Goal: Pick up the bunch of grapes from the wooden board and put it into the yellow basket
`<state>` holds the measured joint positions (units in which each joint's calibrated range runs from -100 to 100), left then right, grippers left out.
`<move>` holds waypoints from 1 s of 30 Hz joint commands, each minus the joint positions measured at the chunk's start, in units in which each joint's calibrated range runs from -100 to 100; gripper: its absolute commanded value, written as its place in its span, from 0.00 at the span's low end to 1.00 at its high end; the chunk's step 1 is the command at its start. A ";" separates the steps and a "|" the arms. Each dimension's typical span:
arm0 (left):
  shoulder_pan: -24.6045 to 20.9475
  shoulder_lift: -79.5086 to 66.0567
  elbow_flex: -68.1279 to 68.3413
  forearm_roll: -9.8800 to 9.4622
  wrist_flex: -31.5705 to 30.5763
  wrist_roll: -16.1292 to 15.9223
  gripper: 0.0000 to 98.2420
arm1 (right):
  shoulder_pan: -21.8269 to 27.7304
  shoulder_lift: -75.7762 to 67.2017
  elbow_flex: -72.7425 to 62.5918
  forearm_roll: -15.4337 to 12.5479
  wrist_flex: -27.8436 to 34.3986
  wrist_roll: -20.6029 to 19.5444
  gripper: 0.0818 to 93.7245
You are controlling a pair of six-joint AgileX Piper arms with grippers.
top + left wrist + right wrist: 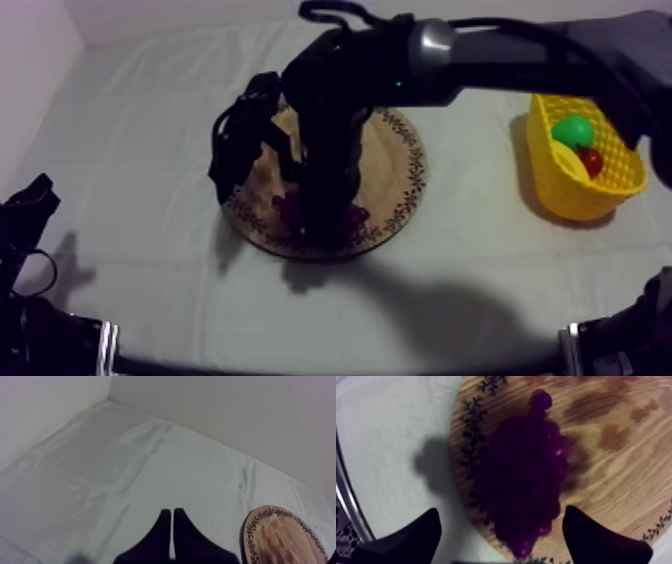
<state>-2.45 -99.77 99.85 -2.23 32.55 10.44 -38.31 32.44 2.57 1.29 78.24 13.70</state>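
Top view: the round wooden board with patterned rim (400, 160) is set mid-bench on the grey-white cloth (150, 120). The yellow plastic mesh basket (560, 190) is placed at 3 o'clock from it, well apart. A green fruit (573, 130) and a small red fruit (592, 160) are seen inside the basket.

The dark purple bunch of toy grapes (528, 481) is found lying flat on the board, toward its 6 o'clock rim. Its stem end is pointed to the left and its tapered tip is laid over the rim pattern.

The right hand (501, 512) is held above the bunch with its fingers spread wide, one to each side of the lower half. Nothing is gripped yet.

The left hand (172, 511) is parked at 8 o'clock from the board, fingers pressed together on nothing.

Handling, judged: the bunch is probably light and moulded in one piece, knobbly, perhaps slightly yielding, not fragile. The rounded beads may be slick under the pads. Hold is best taken across the broad middle, where the bumps can be keyed between the fingers. The thin stem and narrow tip are best avoided, since the bunch could swing or slip out there.
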 commanded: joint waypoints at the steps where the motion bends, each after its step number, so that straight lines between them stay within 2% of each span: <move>1: 0.02 0.03 0.04 -0.04 0.03 -0.01 0.00 | 0.17 2.63 -1.33 0.16 -0.18 -0.02 0.80; 10: 0.02 0.03 0.04 -0.04 0.03 -0.01 0.00 | 0.54 8.35 -6.40 0.28 -0.70 -0.16 0.75; 12: 0.02 0.03 0.04 -0.04 0.03 -0.01 0.00 | 0.58 9.07 -7.13 0.33 -0.68 -0.24 0.69; 19: 0.02 0.03 0.04 -0.04 0.03 -0.01 0.00 | 1.27 10.00 -8.69 0.26 -0.39 -0.47 0.37; 21: 0.02 0.03 0.04 -0.04 0.03 -0.01 0.00 | 1.44 10.05 -8.65 0.41 -0.47 -0.57 0.31; 30: 0.02 0.03 0.04 -0.04 0.03 -0.01 0.00 | 1.47 4.46 -6.98 1.30 0.60 -0.59 0.25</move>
<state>-2.45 -99.77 99.85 -2.23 32.55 10.44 -36.78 38.63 -4.46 2.44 78.37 12.85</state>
